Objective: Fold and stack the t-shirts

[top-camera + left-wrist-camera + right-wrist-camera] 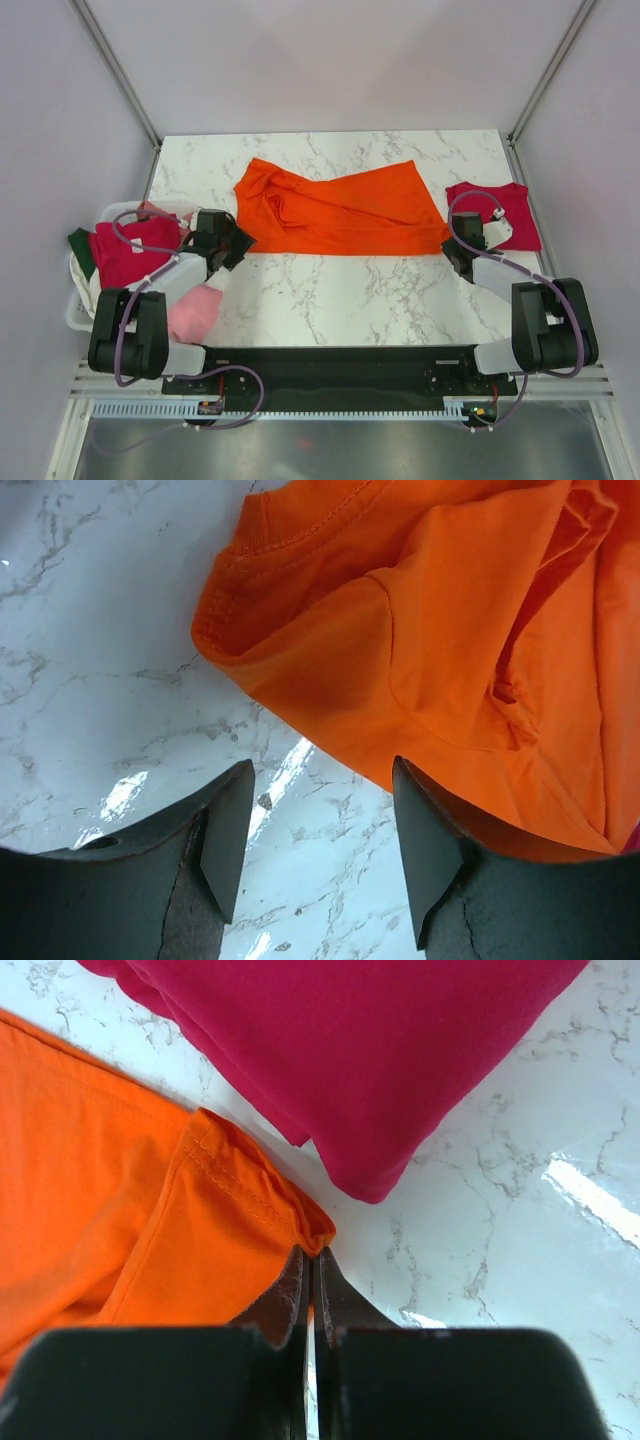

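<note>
Folding is barely under way at the robot's work station. An orange t-shirt (340, 210) lies spread and rumpled across the middle of the marble tabletop (350, 295), its collar end toward the left arm and not yet folded.

The right pincer (311, 1263) has its fingers pressed together at the shirt's near right hem corner, and it appears to be pinching that corner. The left pincer (320, 820) stands with its fingers apart, low over the bare marble at the collar and sleeve. One finger sits just beside the orange cloth, and nothing is held between them.

Only one garment looks finished. A crimson t-shirt (497, 213), folded into a neat rectangle, rests on the right side of the tabletop just beside the orange shirt's corner, forming the base of the stack.

Most of the job remains. A white plastic basket (72, 305) at the left edge holds a heap of unfolded tees. A magenta t-shirt (125, 250) lies on top, a dark green one (80, 243) shows behind it, and a light pink t-shirt (195, 312) spills over the near rim. What lies deeper in the basket cannot be made out.

The tabletop is glossy white marble with grey veins, and it catches bright glare in both wrist views. Plain pale walls close in the station on three sides. Slim metal posts (545, 70) rise from the far corners.
</note>
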Robot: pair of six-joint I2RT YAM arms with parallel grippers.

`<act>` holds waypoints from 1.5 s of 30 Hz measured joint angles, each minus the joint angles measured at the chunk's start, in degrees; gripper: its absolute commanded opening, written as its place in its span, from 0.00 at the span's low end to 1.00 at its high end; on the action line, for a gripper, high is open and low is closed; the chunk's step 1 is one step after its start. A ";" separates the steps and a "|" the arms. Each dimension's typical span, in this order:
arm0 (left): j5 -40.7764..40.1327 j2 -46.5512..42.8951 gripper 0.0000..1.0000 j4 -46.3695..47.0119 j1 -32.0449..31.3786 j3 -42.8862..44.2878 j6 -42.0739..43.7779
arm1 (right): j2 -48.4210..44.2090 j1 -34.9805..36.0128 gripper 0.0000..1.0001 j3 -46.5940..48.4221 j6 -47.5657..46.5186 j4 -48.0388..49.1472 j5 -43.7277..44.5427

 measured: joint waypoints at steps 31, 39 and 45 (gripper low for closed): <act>-12.09 11.72 0.02 -5.18 -2.01 9.11 -7.96 | -2.32 0.09 0.00 2.43 -2.08 -3.32 -1.40; -13.81 0.04 0.02 -18.16 -2.01 22.40 -4.81 | -4.94 0.13 0.00 18.84 -2.82 -12.94 -2.62; -15.41 -11.08 0.02 -22.93 -1.92 23.78 -3.41 | -12.37 0.17 0.00 19.67 -2.91 -15.63 -4.17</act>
